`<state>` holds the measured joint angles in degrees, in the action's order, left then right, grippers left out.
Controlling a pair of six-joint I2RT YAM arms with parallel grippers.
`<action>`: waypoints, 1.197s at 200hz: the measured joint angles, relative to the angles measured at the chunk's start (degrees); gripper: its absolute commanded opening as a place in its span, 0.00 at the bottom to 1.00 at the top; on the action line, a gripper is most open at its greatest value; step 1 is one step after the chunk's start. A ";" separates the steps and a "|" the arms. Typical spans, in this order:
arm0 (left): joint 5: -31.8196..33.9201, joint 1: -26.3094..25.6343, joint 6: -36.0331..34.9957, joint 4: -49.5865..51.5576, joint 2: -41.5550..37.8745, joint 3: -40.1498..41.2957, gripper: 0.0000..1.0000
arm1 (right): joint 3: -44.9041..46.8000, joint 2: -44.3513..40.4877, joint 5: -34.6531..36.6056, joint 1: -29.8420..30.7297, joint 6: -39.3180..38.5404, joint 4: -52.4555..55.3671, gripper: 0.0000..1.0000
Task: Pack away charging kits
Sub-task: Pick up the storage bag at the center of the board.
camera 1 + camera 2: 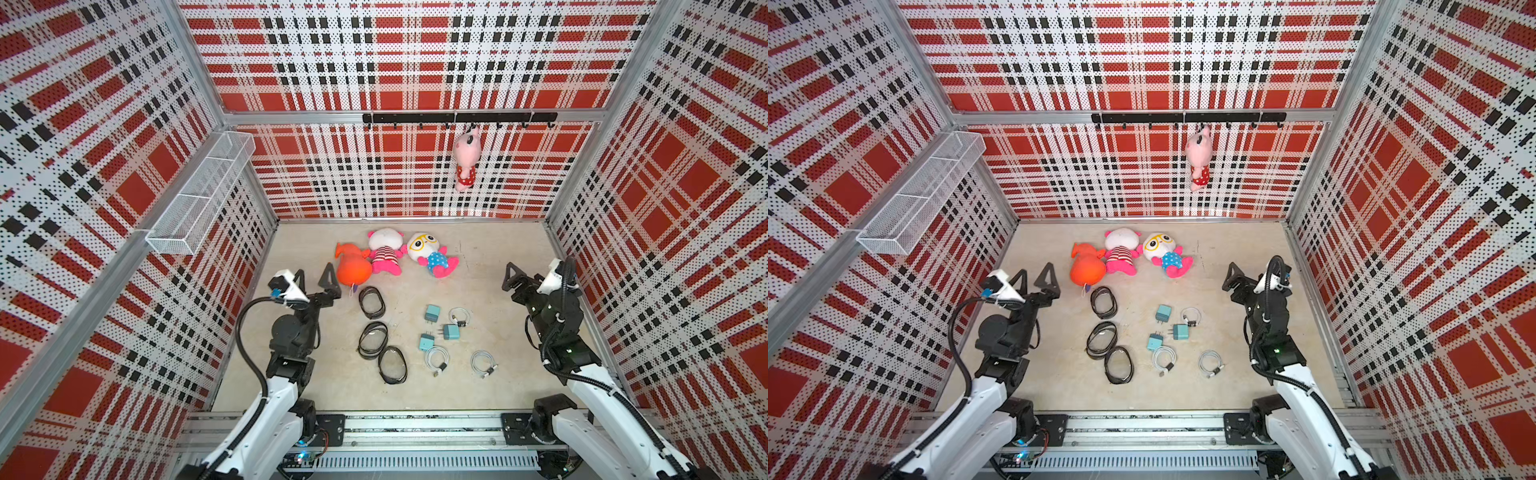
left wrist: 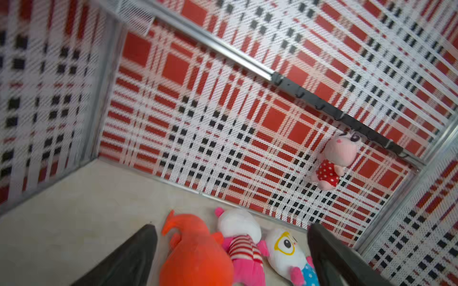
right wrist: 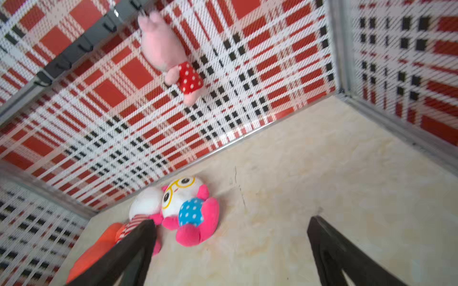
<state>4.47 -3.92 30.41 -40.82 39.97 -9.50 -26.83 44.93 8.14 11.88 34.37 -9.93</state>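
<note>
On the counter, teal adapters and coiled cables are crowded together. The left claw and right claw are held apart, empty. A neighbouring cable could be dragged along when an adapter is gripped.

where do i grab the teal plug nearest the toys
Probably the cube body of the teal plug, pinched across its two flat sides from straight above. It lies flat on the table with free space around it. Its prongs stick out toward the robot's end, so keep the jaws off that end.
</note>
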 measured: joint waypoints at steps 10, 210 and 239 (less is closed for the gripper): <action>-2.01 4.11 6.10 0.74 -3.28 3.63 0.98 | 0.15 0.96 -2.32 0.02 0.07 -0.20 1.00; 17.38 -17.99 18.40 41.00 -1.42 -18.67 0.99 | 0.66 10.73 -8.70 11.37 1.60 -2.16 0.97; 29.46 -34.32 18.53 46.51 20.26 -32.92 0.95 | 0.66 10.71 -8.11 11.74 1.84 -0.50 0.96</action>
<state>33.93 -38.24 48.95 5.69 60.23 -42.41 -26.17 55.64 0.03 23.62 36.21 -10.44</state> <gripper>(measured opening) 0.964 0.964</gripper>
